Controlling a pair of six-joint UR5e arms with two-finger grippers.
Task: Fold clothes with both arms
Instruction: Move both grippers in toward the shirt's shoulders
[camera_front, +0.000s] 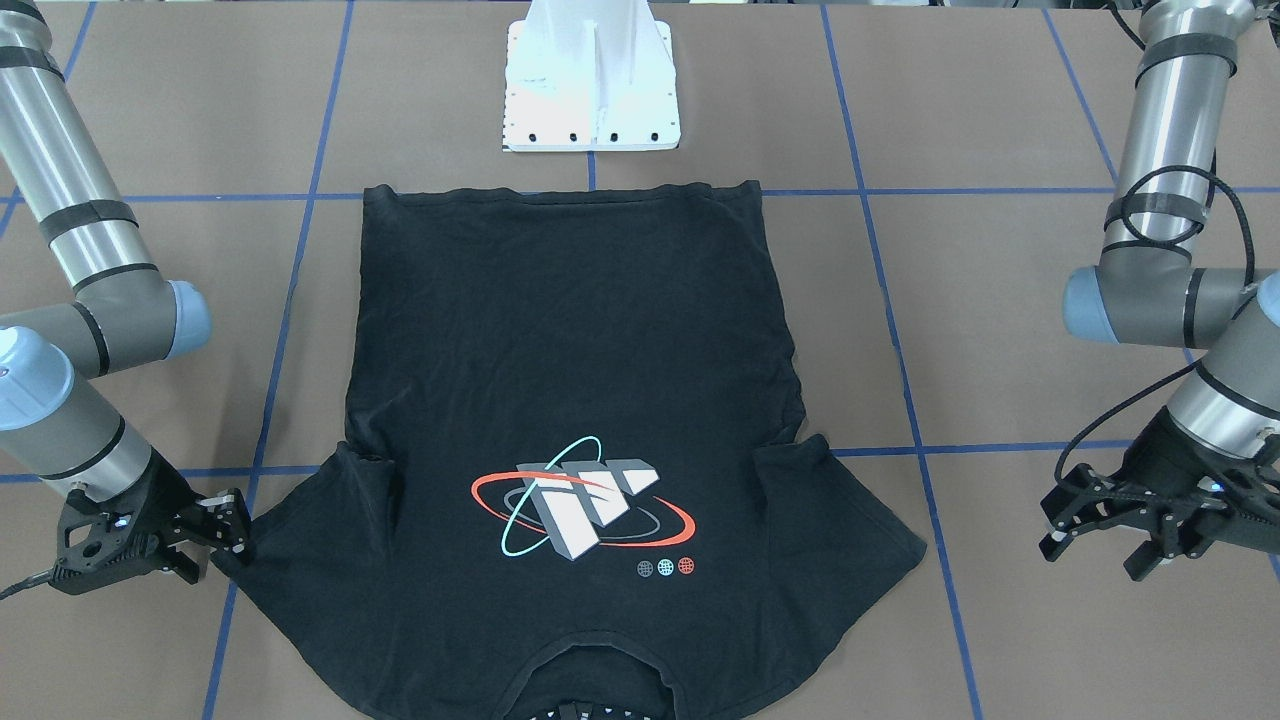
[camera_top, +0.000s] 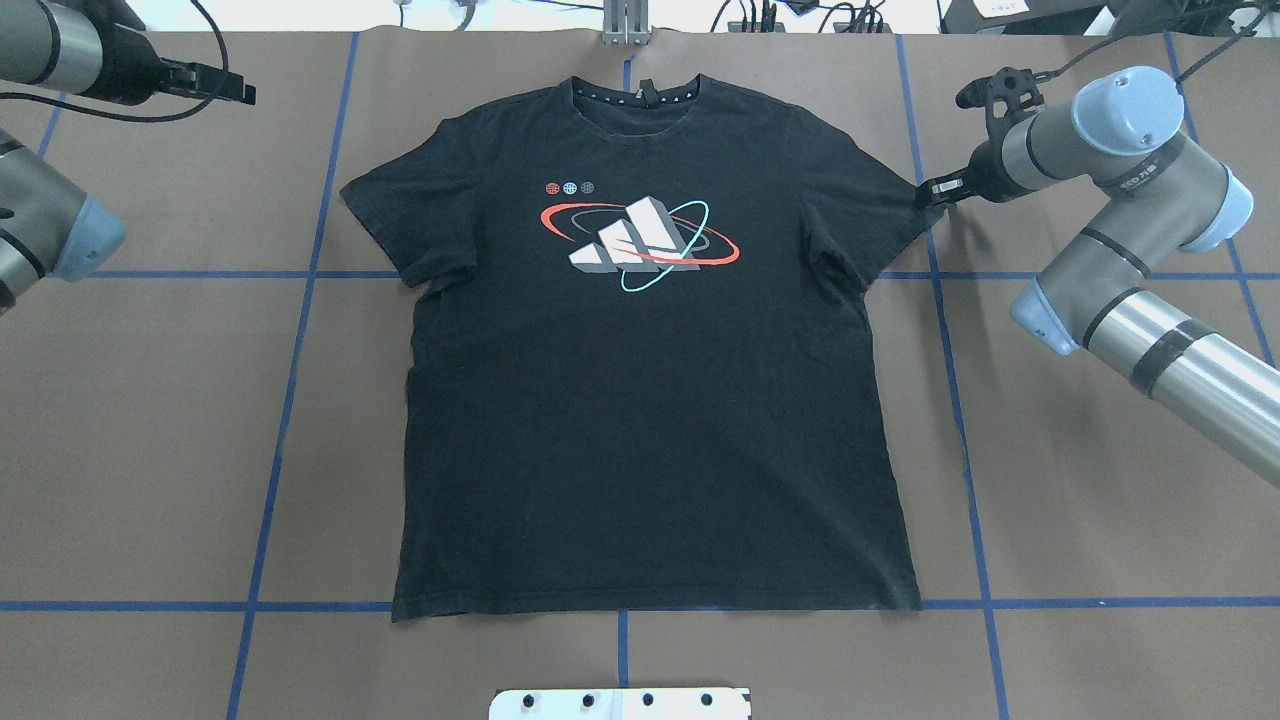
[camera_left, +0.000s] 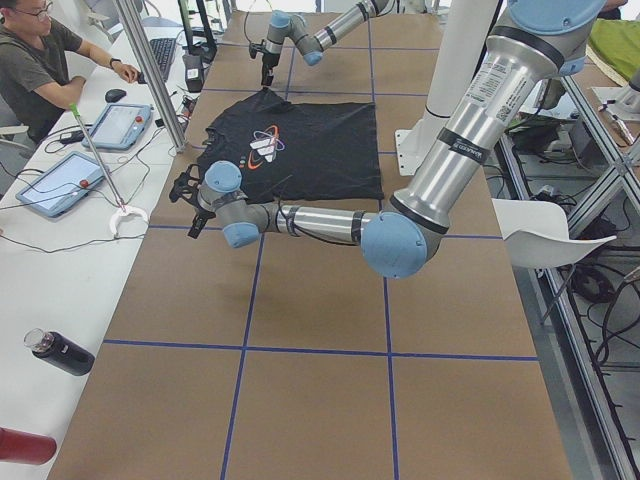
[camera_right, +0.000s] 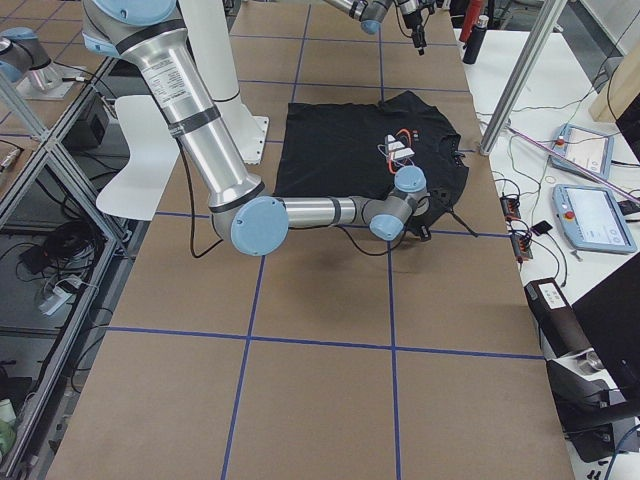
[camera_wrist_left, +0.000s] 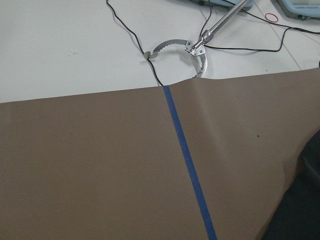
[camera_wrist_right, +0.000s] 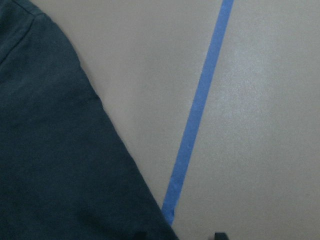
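Note:
The black T-shirt (camera_top: 650, 400) lies flat and spread out on the brown table, print up, its collar on the side away from the robot's base; it also shows in the front view (camera_front: 570, 330). My right gripper (camera_front: 222, 545) sits low at the outer edge of one sleeve (camera_top: 928, 193), fingers apart, holding nothing. The right wrist view shows that sleeve's hem (camera_wrist_right: 50, 150) beside a blue tape line. My left gripper (camera_front: 1095, 555) hovers open well off the other sleeve (camera_top: 240, 92). A corner of the T-shirt (camera_wrist_left: 300, 210) enters the left wrist view.
The white pedestal base (camera_front: 590, 90) stands just behind the shirt's hem. Blue tape lines (camera_top: 300, 330) grid the table. A white bench beyond the far edge carries tablets (camera_right: 590, 215), cables and a ring-ended tool (camera_wrist_left: 180, 55); a person (camera_left: 40, 60) sits there.

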